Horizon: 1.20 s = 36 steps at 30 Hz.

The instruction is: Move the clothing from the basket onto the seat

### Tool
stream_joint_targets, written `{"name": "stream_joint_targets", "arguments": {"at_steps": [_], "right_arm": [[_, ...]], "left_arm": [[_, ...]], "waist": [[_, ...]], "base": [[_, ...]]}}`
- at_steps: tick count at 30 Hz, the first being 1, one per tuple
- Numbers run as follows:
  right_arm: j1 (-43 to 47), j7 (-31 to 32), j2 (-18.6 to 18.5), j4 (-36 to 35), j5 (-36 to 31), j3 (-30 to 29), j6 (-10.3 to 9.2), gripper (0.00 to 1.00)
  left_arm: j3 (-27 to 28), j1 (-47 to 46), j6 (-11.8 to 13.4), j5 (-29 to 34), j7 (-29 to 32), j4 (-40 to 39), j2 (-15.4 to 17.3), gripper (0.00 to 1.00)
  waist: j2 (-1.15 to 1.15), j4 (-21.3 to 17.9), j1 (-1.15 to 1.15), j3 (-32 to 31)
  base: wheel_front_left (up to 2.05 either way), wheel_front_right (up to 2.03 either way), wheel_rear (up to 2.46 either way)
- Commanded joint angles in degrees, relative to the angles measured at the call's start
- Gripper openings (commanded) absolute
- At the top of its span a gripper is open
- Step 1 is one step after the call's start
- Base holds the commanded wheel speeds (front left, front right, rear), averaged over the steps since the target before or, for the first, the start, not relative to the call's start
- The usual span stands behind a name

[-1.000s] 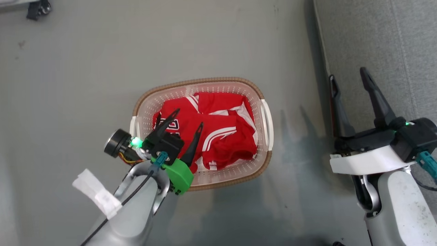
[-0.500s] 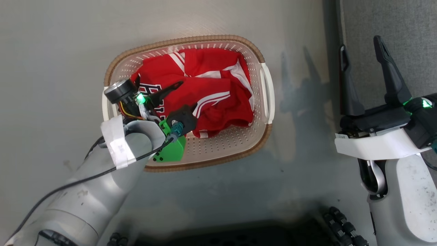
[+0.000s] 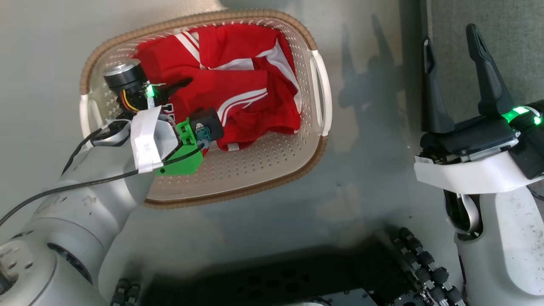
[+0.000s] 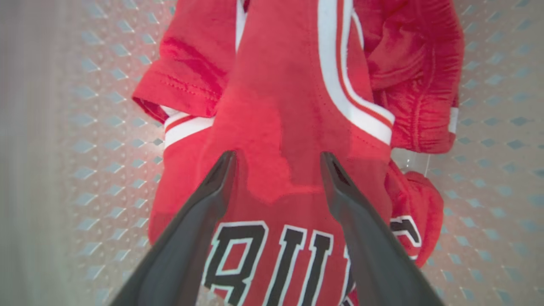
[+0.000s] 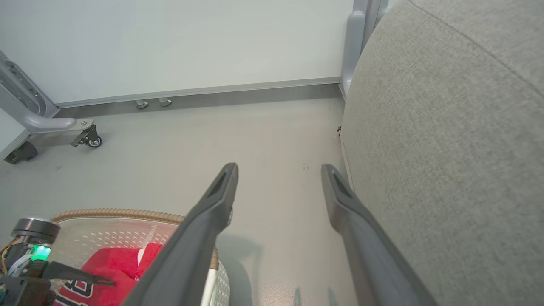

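The cream perforated basket (image 3: 259, 185) with a brown rim stands on the floor, and the red clothing (image 3: 238, 85) with white stripes is heaped inside it. My left gripper (image 3: 204, 102) reaches down into the basket's left part. In the left wrist view this gripper (image 4: 277, 157) is open, its fingers spread over the clothing (image 4: 289, 106) just beyond the black "BULLS" lettering, with the basket wall (image 4: 106, 148) behind. My right gripper (image 3: 450, 36) hangs open and holds nothing, right of the basket by the edge of the grey seat (image 3: 518, 51). The right wrist view shows this gripper (image 5: 279, 168), the seat (image 5: 446, 148) and the basket rim (image 5: 127, 213).
My dark base with its rollers (image 3: 425, 263) lies along the bottom of the head view. A pale wall, a baseboard and a metal frame leg on a caster (image 5: 87, 137) stand beyond the basket. Bare grey floor (image 3: 374, 127) separates basket and seat.
The head camera has tipped down, so the basket sits higher and further left in the picture. My left gripper has gone deeper into the basket over the clothing. The right gripper stays open.
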Motion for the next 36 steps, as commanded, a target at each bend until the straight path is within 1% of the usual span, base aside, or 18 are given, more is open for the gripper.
{"name": "stream_joint_targets", "arguments": {"at_steps": [1,7,11,16,24,29,30,31,32,33,34,36], "right_arm": [[-0.8,-0.3,-0.2,-0.3,0.5,0.2,0.0,1.0],[-1.6,-0.3,-0.2,-1.2,1.7,1.1,-0.01,1.0],[-2.1,-0.3,-0.2,-1.8,1.7,1.2,-0.01,1.0],[-2.3,-0.3,-0.2,-2.4,1.8,1.8,-0.01,1.0],[-1.3,-0.3,-0.2,-3.0,0.9,2.0,-0.01,1.0],[-0.9,-0.3,-0.2,-3.1,0.8,2.1,-0.01,1.0],[-0.9,-0.3,-0.2,-3.1,0.8,2.1,-0.01,1.0],[-0.8,-0.3,-0.2,-3.1,0.8,2.1,-0.01,1.0],[-0.8,-0.3,-0.2,-3.1,0.8,2.1,-0.01,1.0],[-0.8,-0.3,-0.2,-3.1,0.8,2.1,-0.01,1.0],[-0.8,-0.3,-0.2,-3.0,0.8,2.1,-0.01,1.0],[-0.8,-0.3,-0.2,-2.9,0.9,2.0,-0.01,1.0]], "left_arm": [[-1.1,-1.1,-0.1,-1.0,0.4,0.6,-0.2,1.0],[-4.1,-2.3,-0.1,-4.6,2.5,2.3,0.4,1.0],[-5.0,-2.4,-0.1,-5.1,3.8,2.7,0.5,1.0],[-5.3,-1.6,-0.1,-1.9,6.6,3.1,0.6,1.0],[-5.4,0.8,-0.1,-0.2,9.8,3.4,-0.2,1.0],[-5.4,1.8,-0.1,1.6,14.1,3.6,0.6,1.0],[-5.4,1.7,-0.1,1.7,15.1,3.6,0.8,0.76],[-5.4,1.6,-0.1,2.0,15.6,3.6,0.9,0.49],[-5.4,1.3,-0.1,2.3,16.3,3.6,1.2,0.25],[-5.4,1.2,-0.1,2.6,16.7,3.6,1.3,0.05],[-5.4,1.0,-0.1,2.7,17.2,3.6,1.5,0.0],[-5.4,1.2,-0.1,2.3,19.2,3.6,1.9,0.0]], "waist": [[0.61,-1.3,-0.01,2.0],[0.61,-2.0,-0.01,4.4],[0.61,-2.2,-0.01,5.6],[0.61,-2.3,-0.01,6.8],[0.61,-1.6,-0.01,7.6],[0.61,-1.4,-0.01,7.8],[0.61,-1.4,-0.01,7.8],[0.61,-1.3,-0.01,7.8],[0.61,-1.3,-0.01,7.9],[0.61,-1.4,-0.01,7.9],[0.61,-1.4,-0.01,7.9],[0.61,-1.4,-0.01,7.9]], "base": [[0.0,0.0,0.0],[0.0,0.0,0.0],[0.0,0.0,0.0],[0.0,0.0,0.0],[0.0,0.0,0.0],[0.0,0.0,0.0],[0.0,0.0,0.0],[0.0,0.0,0.0],[0.0,0.0,0.0],[0.0,0.0,0.0],[0.0,0.0,0.0],[0.0,0.0,0.0]]}}
